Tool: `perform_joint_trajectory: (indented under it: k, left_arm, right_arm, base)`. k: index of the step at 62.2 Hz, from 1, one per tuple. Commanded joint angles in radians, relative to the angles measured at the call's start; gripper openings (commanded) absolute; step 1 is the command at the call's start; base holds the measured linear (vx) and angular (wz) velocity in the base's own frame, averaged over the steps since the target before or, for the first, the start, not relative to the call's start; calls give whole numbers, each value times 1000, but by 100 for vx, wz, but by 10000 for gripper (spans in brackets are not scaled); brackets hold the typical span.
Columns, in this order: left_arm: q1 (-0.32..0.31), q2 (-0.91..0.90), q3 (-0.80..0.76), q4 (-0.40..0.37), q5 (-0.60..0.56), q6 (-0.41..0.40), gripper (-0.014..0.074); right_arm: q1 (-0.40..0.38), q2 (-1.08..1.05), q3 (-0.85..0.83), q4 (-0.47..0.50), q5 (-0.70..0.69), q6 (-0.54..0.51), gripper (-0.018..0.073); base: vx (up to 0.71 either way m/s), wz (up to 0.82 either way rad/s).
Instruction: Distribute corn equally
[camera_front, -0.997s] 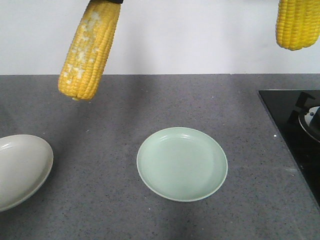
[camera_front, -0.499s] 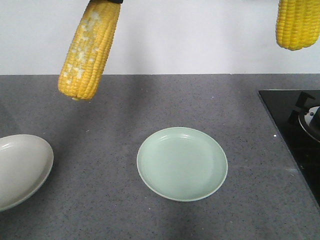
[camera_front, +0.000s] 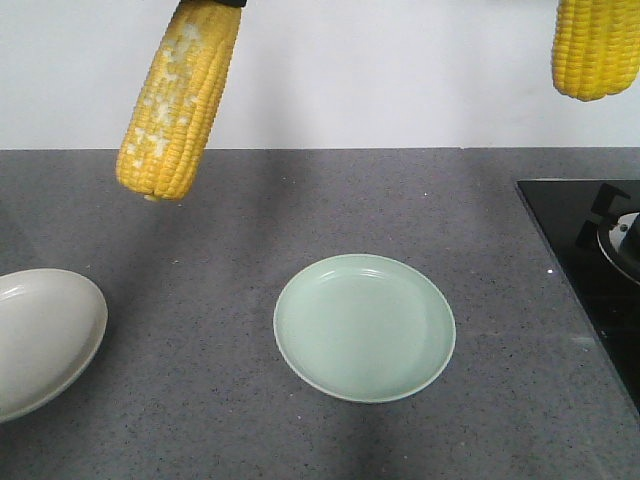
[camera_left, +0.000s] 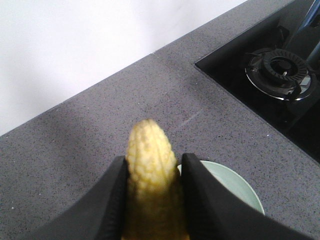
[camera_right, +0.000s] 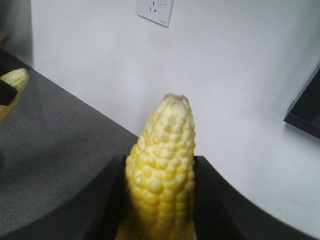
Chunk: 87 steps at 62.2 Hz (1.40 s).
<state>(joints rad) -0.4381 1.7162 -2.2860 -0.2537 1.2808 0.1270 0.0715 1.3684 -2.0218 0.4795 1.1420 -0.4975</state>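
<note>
From the front, two corn cobs hang above the grey speckled surface (camera_front: 200, 400): the left cob (camera_front: 180, 100) tilts with its blunt end down, and the right cob (camera_front: 597, 48) shows only its lower end at the top right corner. A pale green plate (camera_front: 300, 360) lies near the middle, a white plate (camera_front: 85, 330) at the left edge, a black stove (camera_front: 570, 230) at the right. In the left wrist view, the left gripper (camera_left: 152, 170) has its jaws clenched on the left cob (camera_left: 150, 165). In the right wrist view, the right gripper (camera_right: 160, 172) clamps the right cob (camera_right: 162, 175) before a white wall (camera_right: 250, 75).
</note>
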Motion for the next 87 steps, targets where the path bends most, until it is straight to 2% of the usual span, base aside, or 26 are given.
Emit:
perform_joint_trajectory:
  k: [1,87]
  left_arm:
    - [-4,-46,-21,-23,-30,-5,-6]
    - [-4,-46,-21,-24,-30,-5,-6]
  right_arm:
    - [-4,-21,-20,22,-67,-2,-1]
    - [-4,-21,-20,23,-74,-2,-1]
  base:
    - [0,0]
    - [0,0]
